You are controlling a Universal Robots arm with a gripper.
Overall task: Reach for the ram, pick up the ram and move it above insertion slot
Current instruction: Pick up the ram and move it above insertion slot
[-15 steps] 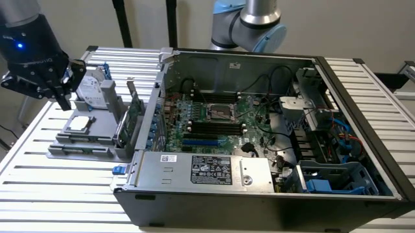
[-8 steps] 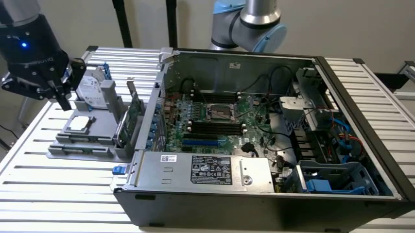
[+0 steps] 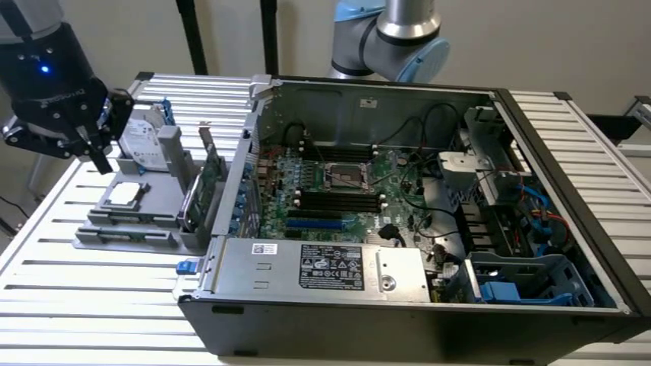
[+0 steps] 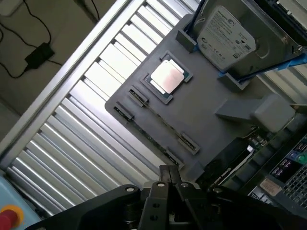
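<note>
The ram (image 4: 147, 136) is a thin dark stick lying on edge between the clips of a grey holder (image 4: 216, 91); in the exterior view the ram (image 3: 127, 238) runs along the holder's front edge. My black gripper (image 3: 102, 162) hangs above the holder's back left corner, well clear of the ram. Its fingers (image 4: 163, 178) are pressed together with nothing between them. The insertion slot sits among the black memory slots (image 3: 336, 200) on the motherboard inside the open computer case (image 3: 407, 305).
The holder (image 3: 102, 217) also carries a silver CPU (image 3: 124, 194), an upright hard drive (image 3: 142, 141) and a green expansion card (image 3: 209, 191). It rests on a slatted metal table (image 3: 91, 290), close against the case's wall. A red button (image 4: 5, 218) sits at the table corner.
</note>
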